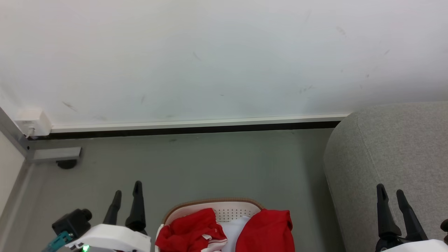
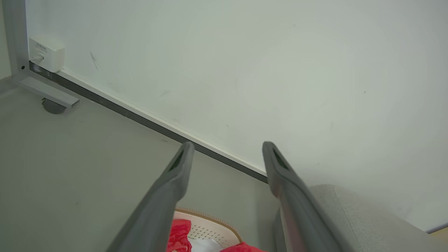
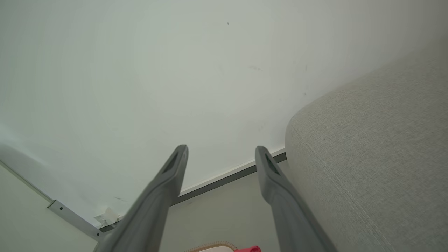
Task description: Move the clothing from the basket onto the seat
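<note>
The white perforated basket (image 1: 231, 207) with a tan rim sits on the floor at the bottom centre of the head view. Red clothing (image 1: 190, 231) lies bunched in it, and a second red garment (image 1: 269, 231) hangs over its right side. The grey seat (image 1: 395, 154) rises at the right. My left gripper (image 1: 126, 190) is open, left of the basket, nothing between its fingers. My right gripper (image 1: 390, 192) is open in front of the seat, also empty. The left wrist view shows the basket (image 2: 213, 225), the clothing (image 2: 180, 236) and the seat (image 2: 364, 220) beneath my left gripper (image 2: 227, 148). The right wrist view has my right gripper (image 3: 221, 151) beside the seat (image 3: 371, 154).
A white wall (image 1: 210, 59) with a baseboard runs across the back. A small white box (image 1: 33, 122) and a grey metal frame foot (image 1: 52, 154) sit at the far left. Grey floor (image 1: 196, 168) lies between the basket and the wall.
</note>
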Available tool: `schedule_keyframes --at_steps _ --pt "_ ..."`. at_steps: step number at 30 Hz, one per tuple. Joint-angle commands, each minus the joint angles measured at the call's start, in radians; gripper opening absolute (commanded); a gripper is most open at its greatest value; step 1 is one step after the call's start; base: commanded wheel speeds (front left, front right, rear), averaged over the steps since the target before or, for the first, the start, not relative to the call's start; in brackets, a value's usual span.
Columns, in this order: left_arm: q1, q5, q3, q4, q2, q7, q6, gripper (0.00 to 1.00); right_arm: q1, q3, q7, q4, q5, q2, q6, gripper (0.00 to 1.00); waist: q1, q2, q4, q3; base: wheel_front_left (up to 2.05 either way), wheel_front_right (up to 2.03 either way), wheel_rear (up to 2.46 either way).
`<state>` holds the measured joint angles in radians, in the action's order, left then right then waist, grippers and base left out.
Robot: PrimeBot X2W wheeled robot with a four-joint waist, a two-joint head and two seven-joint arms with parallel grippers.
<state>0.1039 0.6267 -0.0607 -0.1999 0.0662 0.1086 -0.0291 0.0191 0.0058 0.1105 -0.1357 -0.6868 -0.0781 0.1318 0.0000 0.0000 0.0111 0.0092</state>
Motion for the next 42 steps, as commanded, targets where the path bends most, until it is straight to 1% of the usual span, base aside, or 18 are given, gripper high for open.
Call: schedule_keyframes --at_steps 1,10,23,35,42 --pt "0.022 -0.028 -0.004 0.006 0.011 0.012 -0.004 1.0 0.005 0.001 0.009 0.007 0.023 -0.008 -0.001 1.0 0.0 0.0 0.0 0.0 0.0 0.0 0.0" --pt "0.029 -0.12 -0.03 -0.006 0.023 0.036 -0.026 1.0 -0.004 0.002 0.034 -0.003 0.132 -0.007 -0.001 1.0 0.0 0.0 0.006 -0.002 0.0 0.0 0.0" --pt "0.036 -0.247 -0.05 -0.015 0.032 0.069 -0.047 1.0 -0.009 0.001 0.067 -0.003 0.26 -0.002 -0.001 1.0 0.0 0.0 0.012 0.002 0.0 0.0 0.0" --pt "0.041 -0.36 -0.062 -0.015 0.033 0.097 -0.066 1.0 -0.011 0.006 0.094 0.017 0.346 0.002 -0.002 1.0 0.0 0.0 0.013 0.008 0.0 0.0 0.0" --pt "0.041 -0.419 -0.069 -0.011 0.034 0.111 -0.067 1.0 -0.016 0.002 0.108 0.029 0.381 0.008 -0.002 1.0 0.0 0.0 0.012 0.011 0.0 0.0 0.0"
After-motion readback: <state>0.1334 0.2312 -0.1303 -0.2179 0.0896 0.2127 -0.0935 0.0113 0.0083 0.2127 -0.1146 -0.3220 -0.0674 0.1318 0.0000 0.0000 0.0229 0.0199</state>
